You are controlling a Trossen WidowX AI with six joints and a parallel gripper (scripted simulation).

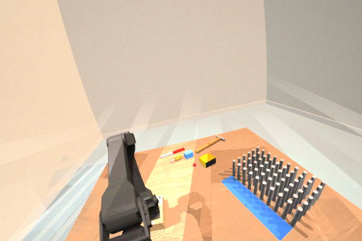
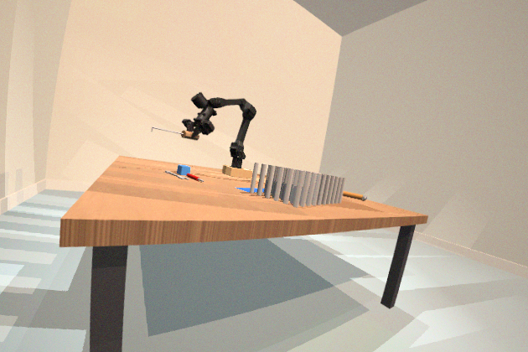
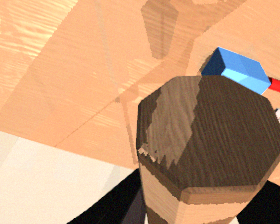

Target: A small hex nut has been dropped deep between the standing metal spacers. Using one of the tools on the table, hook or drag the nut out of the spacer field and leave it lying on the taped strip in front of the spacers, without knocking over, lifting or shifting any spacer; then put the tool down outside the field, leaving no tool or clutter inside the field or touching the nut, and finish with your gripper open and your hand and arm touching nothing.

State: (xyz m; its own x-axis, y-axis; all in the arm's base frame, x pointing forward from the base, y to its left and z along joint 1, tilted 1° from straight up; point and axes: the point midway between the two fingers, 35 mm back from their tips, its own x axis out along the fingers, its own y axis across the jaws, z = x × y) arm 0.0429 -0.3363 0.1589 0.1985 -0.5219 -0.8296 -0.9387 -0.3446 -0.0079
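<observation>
Black arm [image 1: 118, 178] [image 2: 244, 126] raised, bent, jaws clamped

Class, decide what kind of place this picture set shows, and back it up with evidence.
Probably a robotics test room: a black robot arm mounted on a wooden table, upright metal spacers in a tight array, and bare walls around.

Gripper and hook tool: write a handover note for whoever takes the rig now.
Gripper: shut on the hook tool by its wooden handle, raised above the table.
Spacers: standing; blue taped strip in front.
Nut: not discernible.
Done: tool picked up.
Left: drag nut onto strip, spacers undisturbed; put tool down outside field; open gripper, back off.
</observation>
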